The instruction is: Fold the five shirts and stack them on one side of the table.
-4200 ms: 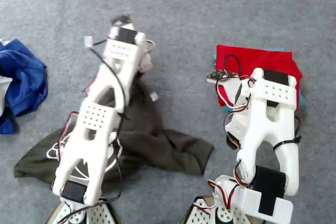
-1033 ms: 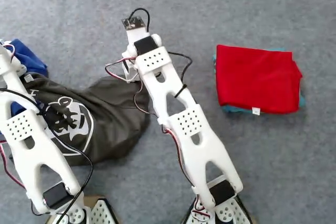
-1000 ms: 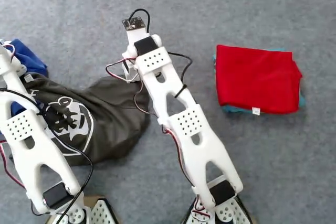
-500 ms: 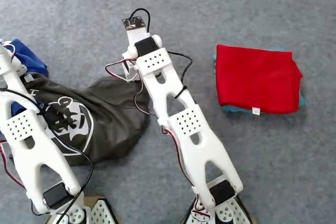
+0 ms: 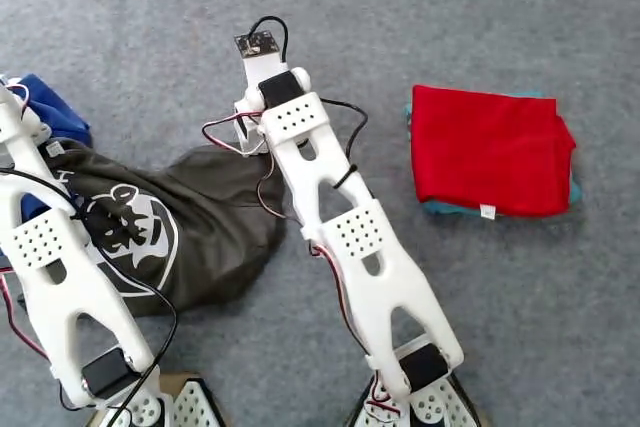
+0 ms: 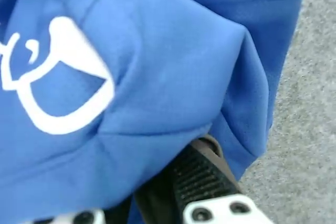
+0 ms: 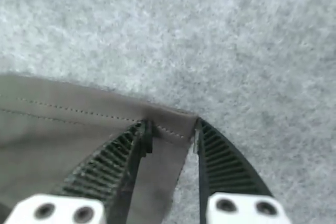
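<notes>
A dark olive shirt (image 5: 190,217) with a white print lies spread at the left. My right gripper (image 7: 172,124) is open and straddles its far right corner (image 7: 168,121), low on the mat. My left gripper (image 5: 18,122) is at the shirt's far left corner, beside a crumpled blue shirt (image 5: 55,112). Blue cloth (image 6: 157,66) drapes over that gripper's black finger (image 6: 197,174), and a bit of olive cloth (image 6: 209,144) sits pinched at its tip. A folded red shirt (image 5: 490,147) rests on a teal one (image 5: 440,209) at the right.
Grey felt (image 5: 420,37) covers the whole table. The right arm (image 5: 330,217) stretches diagonally across the middle, with loose wires beside it. Open mat lies along the far side and at the front right.
Since 4.2 s ago the dark shirt has been dragged left and spread out, and the right arm has gone from the red stack to the shirt's corner. Over the last second nothing visibly moved.
</notes>
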